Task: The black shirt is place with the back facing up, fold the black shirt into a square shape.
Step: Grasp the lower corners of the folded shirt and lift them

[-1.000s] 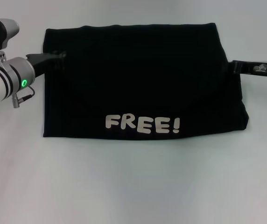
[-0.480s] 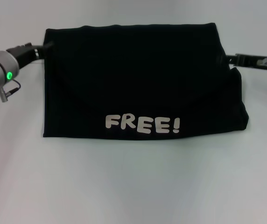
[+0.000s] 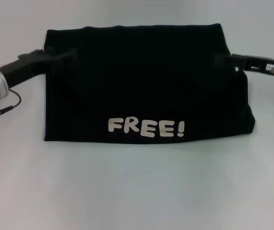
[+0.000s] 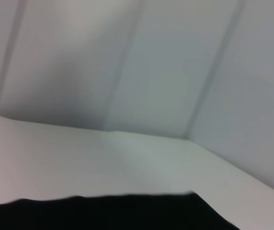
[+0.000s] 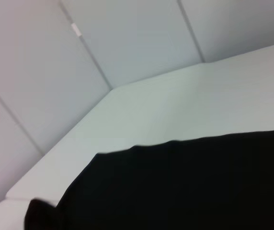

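Lying mid-frame, the soft black shirt [image 3: 146, 81] forms a folded rectangle on the table [image 3: 137, 191]. The left gripper [image 3: 62, 58] and right gripper [image 3: 222, 60] are at its upper corners; I cannot tell their grip.

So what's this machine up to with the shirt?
A two-armed robot is folding a black soft-cloth T-shirt printed "FREE!". It lies partly folded into a wide rectangle on the white table. The left gripper and right gripper reach over the shirt's far corners from either side.
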Controlling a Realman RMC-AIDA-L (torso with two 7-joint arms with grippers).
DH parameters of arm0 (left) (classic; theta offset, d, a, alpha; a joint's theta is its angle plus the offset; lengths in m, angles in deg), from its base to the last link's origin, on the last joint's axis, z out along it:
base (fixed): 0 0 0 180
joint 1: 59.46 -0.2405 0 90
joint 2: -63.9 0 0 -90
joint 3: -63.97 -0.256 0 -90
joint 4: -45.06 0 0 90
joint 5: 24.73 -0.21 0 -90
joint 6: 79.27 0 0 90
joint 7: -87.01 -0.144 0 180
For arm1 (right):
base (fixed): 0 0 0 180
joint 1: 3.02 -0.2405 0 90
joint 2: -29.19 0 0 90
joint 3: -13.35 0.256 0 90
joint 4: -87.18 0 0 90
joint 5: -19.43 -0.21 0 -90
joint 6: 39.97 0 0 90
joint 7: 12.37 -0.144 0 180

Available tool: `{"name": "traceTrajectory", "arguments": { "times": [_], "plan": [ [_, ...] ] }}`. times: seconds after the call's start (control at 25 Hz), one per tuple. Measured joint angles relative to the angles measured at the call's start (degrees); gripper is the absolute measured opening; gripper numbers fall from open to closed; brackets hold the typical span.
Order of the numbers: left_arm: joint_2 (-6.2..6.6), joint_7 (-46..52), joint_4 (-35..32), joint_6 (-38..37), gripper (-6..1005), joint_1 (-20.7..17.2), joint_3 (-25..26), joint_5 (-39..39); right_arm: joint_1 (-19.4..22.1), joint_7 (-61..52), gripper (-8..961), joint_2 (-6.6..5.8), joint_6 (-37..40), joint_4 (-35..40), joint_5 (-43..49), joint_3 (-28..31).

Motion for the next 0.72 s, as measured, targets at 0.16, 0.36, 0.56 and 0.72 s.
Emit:
{"name": "traceTrajectory", "arguments": {
  "times": [0.16, 0.36, 0.56, 0.72],
  "plan": [
    [-0.37, -0.1, -4.7, -4.8, 846, -3.4, -5.1, -0.6, 1.3, 4.1, 739, 0.53, 3.5, 0.5, 0.0, -0.2],
    [-1.55, 0.2, -9.8, -6.0, 846, -6.5, -9.0, -6.1, 1.5, 5.5, 738, 0.99, 4.2, 0.8, 0.2, -1.4],
    [-2.65, -1.6, -9.9, -7.5, 845, -7.5, -9.7, -5.6, -0.4, 7.6, 737, 3.35, 1.4, 1.3, 0.1, -2.3],
    [-3.24, -2.9, -9.8, -9.6, 845, -7.2, -10.3, -4.7, -2.9, 8.8, 737, 5.32, -2.2, 1.8, 0.0, -2.8]
  ]
}}
